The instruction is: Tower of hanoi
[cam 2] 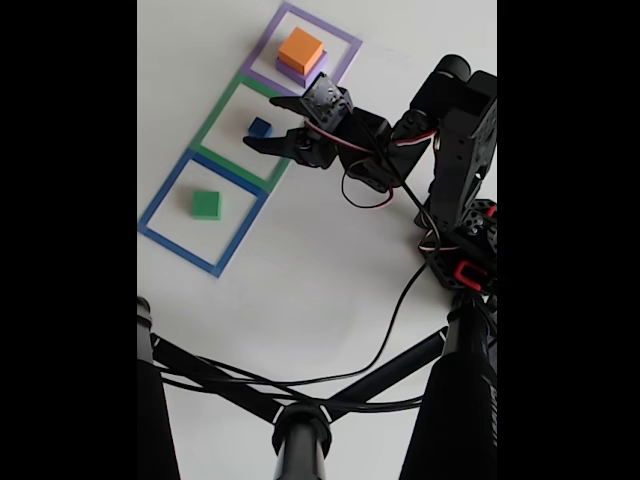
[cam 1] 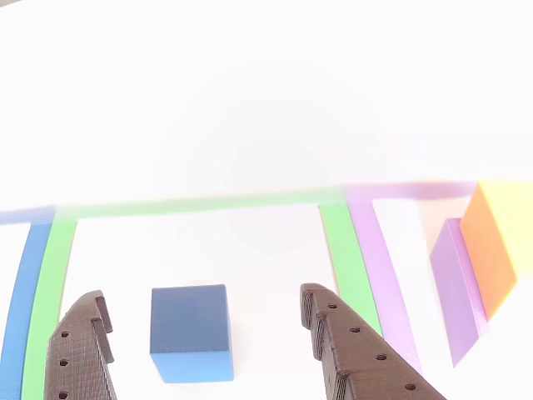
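The small blue cube (cam 1: pixel 190 333) (cam 2: pixel 260 127) sits inside the green square outline (cam 1: pixel 341 258) (cam 2: pixel 222 108). My gripper (cam 1: pixel 202 296) (cam 2: pixel 261 123) is open and straddles it, with a dark finger on each side and a gap to both. The orange cube (cam 1: pixel 500 242) (cam 2: pixel 301 49) rests on the pale-purple slab (cam 1: pixel 456 283) (cam 2: pixel 288 72) inside the purple outline (cam 2: pixel 343 42), to the right in the other view. In the fixed view the green cube (cam 2: pixel 206 204) lies alone inside the blue outline (cam 2: pixel 180 240).
The three square outlines run in a diagonal row on the white table (cam 2: pixel 330 260). The arm's base (cam 2: pixel 465 250) stands at the right of the fixed view. A black stand (cam 2: pixel 300 430) and loose cables (cam 2: pixel 390 320) cross the lower part of that view.
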Available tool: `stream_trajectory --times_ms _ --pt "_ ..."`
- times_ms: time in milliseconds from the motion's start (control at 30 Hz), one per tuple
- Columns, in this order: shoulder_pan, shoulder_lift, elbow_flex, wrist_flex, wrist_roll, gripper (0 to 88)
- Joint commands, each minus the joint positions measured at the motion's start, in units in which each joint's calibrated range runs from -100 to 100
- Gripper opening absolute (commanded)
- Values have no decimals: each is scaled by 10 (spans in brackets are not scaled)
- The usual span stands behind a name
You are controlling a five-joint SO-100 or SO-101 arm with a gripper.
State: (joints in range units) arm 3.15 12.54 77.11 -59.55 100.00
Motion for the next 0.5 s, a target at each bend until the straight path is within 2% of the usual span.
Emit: stream_trajectory --times_ms 0,467 --pt "-10 16 -14 -39 0 239" --pt "-20 81 -43 -60 0 211"
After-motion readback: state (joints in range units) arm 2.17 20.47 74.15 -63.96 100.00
